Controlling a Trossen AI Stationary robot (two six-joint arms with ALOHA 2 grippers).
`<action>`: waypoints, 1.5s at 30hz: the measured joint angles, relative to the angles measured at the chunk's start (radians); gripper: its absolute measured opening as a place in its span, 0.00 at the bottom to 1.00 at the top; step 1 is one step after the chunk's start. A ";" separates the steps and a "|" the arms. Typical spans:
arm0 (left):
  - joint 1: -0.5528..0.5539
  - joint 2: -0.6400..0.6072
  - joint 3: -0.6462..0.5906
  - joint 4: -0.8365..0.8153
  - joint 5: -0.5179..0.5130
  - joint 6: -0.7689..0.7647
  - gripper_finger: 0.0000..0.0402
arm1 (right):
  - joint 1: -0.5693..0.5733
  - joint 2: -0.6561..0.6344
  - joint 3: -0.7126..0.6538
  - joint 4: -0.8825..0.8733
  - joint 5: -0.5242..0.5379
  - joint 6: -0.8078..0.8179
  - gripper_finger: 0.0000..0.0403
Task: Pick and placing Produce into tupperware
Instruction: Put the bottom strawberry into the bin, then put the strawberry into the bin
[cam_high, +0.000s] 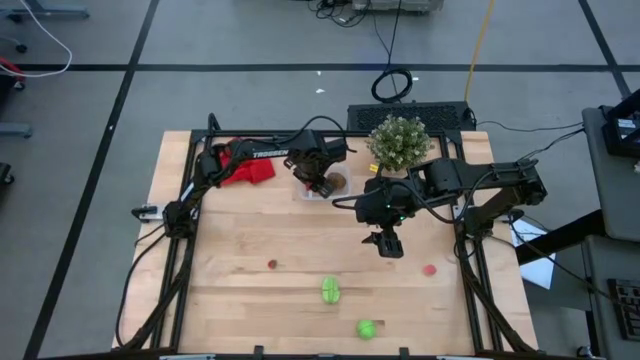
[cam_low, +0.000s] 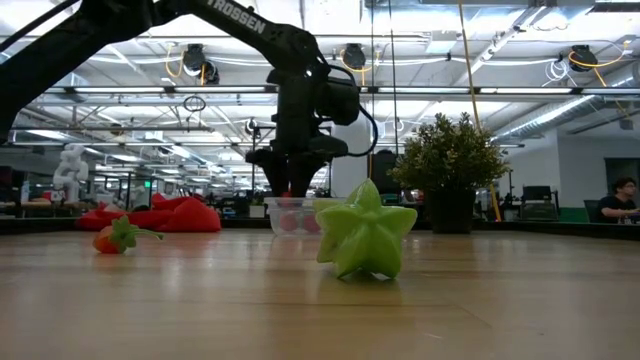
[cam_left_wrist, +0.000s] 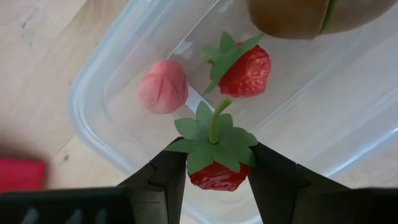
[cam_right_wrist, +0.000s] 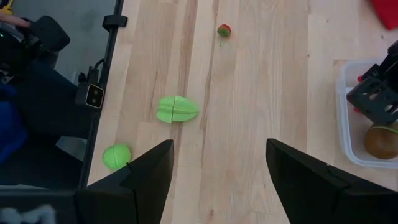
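Over the tupperware: the left gripper hangs just above the clear container at the far side of the table, beside the red cloth.
Left grip: its fingers are clamped on a red strawberry, leafy cap and stem facing the wrist camera.
Already inside: another strawberry, a pink rounded piece and a brown oval sit in the box; the brown one lies at its far end.
Step in hand: the drop; I judge the carry over and the release not yet made.
Next move calls for: the fingers parting while the berry is over the bare floor of the box, low enough that it does not bounce out or land on the rim.
Right gripper: jaws wide apart and holding nothing, hovering over mid-table, near the potted plant.
Still on the table: a ribbed green piece, a round green piece, a small strawberry and a red piece, all well apart from the box.
Progress: roughly half, by my count of what lies in and out.
Right arm's likely call: the ribbed green piece lies nearest its open jaws.
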 joint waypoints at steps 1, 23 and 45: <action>0.000 0.000 0.000 0.000 0.000 0.002 0.37 | 0.000 0.000 0.000 0.000 0.000 0.000 0.61; 0.000 0.000 0.000 0.001 -0.027 0.021 0.47 | 0.000 0.000 0.000 0.000 0.000 0.000 0.61; -0.006 -0.144 0.000 -0.048 -0.087 0.073 0.48 | 0.000 0.000 0.000 0.001 0.000 0.005 0.61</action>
